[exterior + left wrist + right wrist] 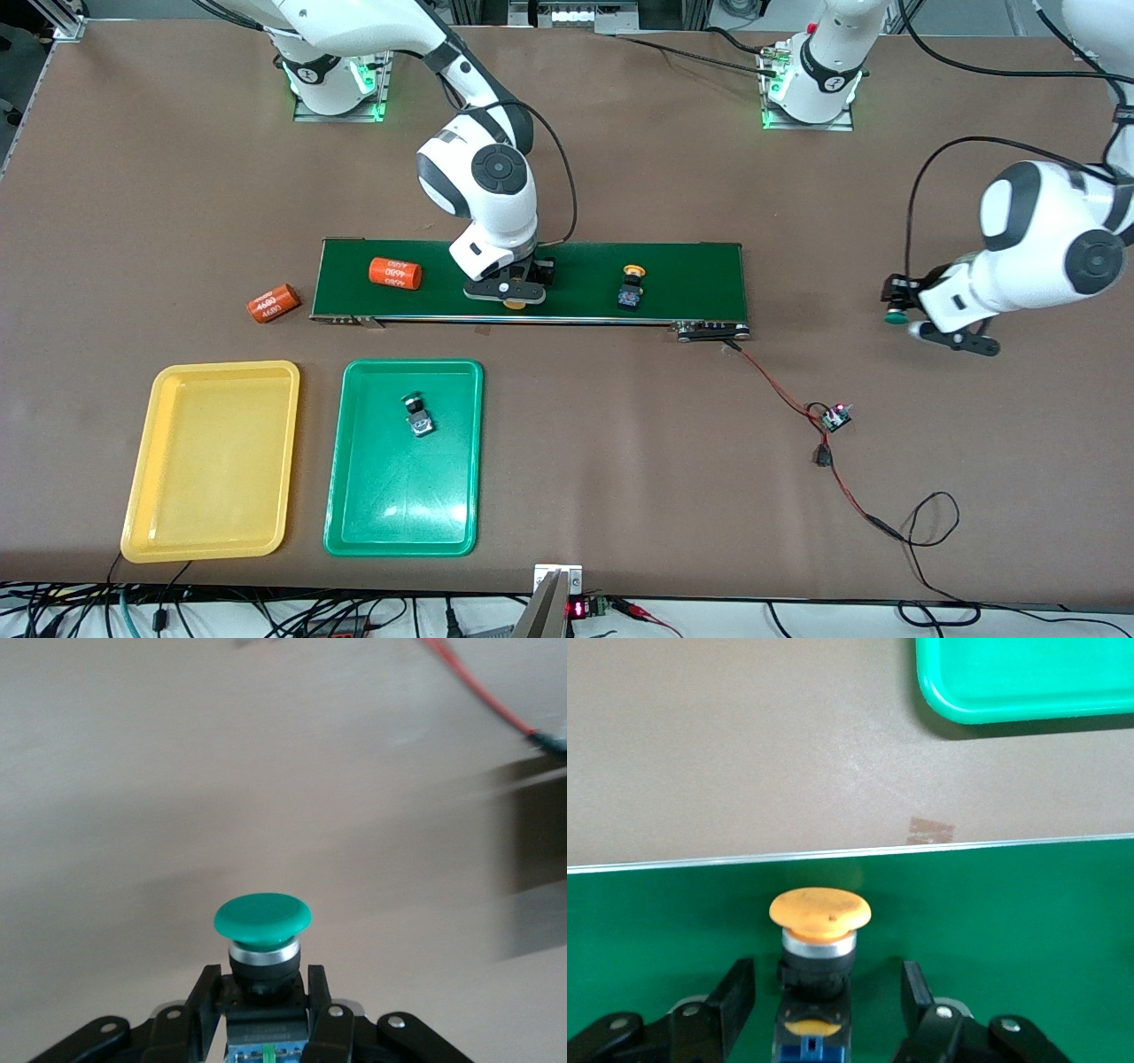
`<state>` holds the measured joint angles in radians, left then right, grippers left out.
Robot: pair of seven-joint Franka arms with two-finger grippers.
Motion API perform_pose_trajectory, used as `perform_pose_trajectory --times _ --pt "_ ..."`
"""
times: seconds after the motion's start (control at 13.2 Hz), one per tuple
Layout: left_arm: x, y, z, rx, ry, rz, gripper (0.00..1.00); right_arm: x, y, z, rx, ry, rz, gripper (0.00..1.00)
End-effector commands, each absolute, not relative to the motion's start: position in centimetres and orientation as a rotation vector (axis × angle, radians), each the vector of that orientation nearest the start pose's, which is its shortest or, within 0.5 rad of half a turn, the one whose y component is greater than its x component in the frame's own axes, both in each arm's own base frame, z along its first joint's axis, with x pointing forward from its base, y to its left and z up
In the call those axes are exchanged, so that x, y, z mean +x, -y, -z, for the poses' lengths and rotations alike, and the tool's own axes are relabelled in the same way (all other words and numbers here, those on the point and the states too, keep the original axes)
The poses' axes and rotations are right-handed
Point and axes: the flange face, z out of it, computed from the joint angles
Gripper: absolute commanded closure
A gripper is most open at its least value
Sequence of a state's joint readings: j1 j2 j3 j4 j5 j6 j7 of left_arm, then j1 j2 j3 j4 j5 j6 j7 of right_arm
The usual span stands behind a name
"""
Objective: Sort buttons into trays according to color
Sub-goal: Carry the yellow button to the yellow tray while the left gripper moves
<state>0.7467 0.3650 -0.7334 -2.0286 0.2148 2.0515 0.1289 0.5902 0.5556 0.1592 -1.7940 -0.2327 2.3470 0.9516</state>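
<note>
Starting at the right arm's end of the counter, the yellow tray lies bare, a shallow glossy plastic rectangle with rounded corners and a raised rim, and just beside it the matching green tray already holds one green-capped button lying on its side. Farther from the front camera runs the dark-green conveyor belt, matte and flat with a thin metal edge; an orange cylinder marked 4680 lies on it and a second such cylinder rests on the counter off the belt's end. The right gripper is down on the belt over a yellow-capped button: the button's blocky black-and-blue body sits squarely between the two black fingers, its long axis running straight out from the palm, cap leading toward the belt's near edge and the trays. The fingers stand apart from the body on both sides, not yet gripping, so the grasp seems to need only a straight squeeze. Another yellow-capped button lies on its side on the belt toward the left arm's end. The left gripper hangs over bare counter past the belt's end, clenched on a second green button, whose smooth mushroom cap sits above a chrome collar.
</note>
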Motion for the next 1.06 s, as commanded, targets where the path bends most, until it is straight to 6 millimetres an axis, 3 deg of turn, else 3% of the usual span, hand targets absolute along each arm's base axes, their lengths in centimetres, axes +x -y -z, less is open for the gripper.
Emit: perform_pose_trajectory --times 0.0,0.15,0.46,0.61,0.83,0.99 --pt "56.4 2.7 -30.2 -3.124 -0.483 -0.37 1.0 49.6 -43.8 -24.6 -3.19 -0.054 0.138 0.56" --pt "56.6 6.2 -30.9 -3.116 -0.515 -0.387 1.0 50.0 -43.4 -24.9 -3.192 0.002 0.142 0.77" --pt "55.4 13.4 -31.9 -3.115 -0.354 -0.406 1.0 51.5 -41.9 -27.8 -3.23 0.03 0.123 0.84" --pt "54.9 15.8 -30.8 -3.133 -0.282 -0.432 1.0 52.1 -40.7 -31.7 -3.282 0.174 0.044 0.84" --pt "54.3 19.3 -30.3 -3.139 -0.232 -0.426 1.0 54.2 -35.0 -37.4 -3.271 0.309 -0.047 0.84" --pt "54.3 19.7 -29.5 -3.153 -0.226 -0.438 1.0 55.7 -30.6 -39.7 -3.27 0.459 -0.086 0.84"
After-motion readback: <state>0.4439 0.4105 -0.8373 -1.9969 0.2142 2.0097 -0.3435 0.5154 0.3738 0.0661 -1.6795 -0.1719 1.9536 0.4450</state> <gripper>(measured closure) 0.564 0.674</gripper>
